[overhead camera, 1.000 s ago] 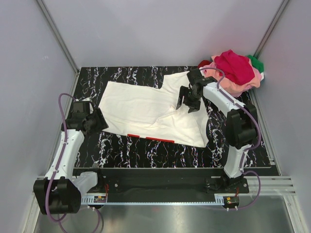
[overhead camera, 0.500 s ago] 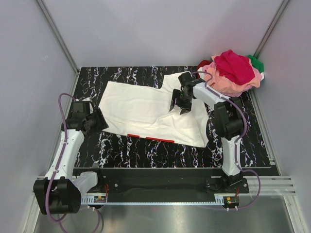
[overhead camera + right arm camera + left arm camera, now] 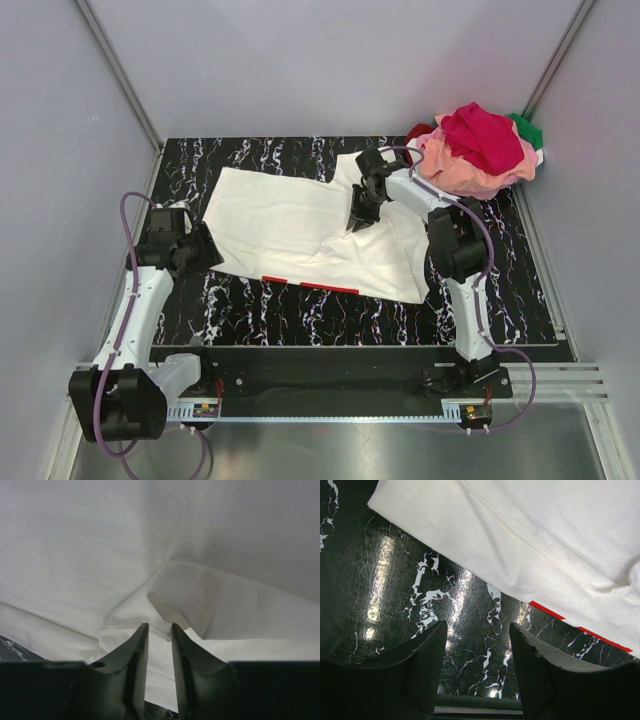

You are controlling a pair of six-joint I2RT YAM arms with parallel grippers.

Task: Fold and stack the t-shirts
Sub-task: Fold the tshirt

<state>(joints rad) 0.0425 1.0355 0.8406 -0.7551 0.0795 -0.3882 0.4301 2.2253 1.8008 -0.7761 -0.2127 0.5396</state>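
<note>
White t-shirt [image 3: 285,220] lies spread across the middle of the black marbled table [image 3: 500,290], one end reaching toward the far edge and a red strip [image 3: 310,285] showing along its near hem. The right claw [image 3: 157,627] is down on the shirt's far-right part, its fingers [image 3: 136,652] drawn close together and pinching a raised fold of the white cloth (the fabric puckers and wrinkles just at the tips). The left claw [image 3: 477,630] stands released with nothing between its fingers, over bare table just beside the shirt's near-left corner. A pile of t-shirts [image 3: 480,150] in pink, magenta, dark red and green sits heaped in the far right corner of the table.
</note>
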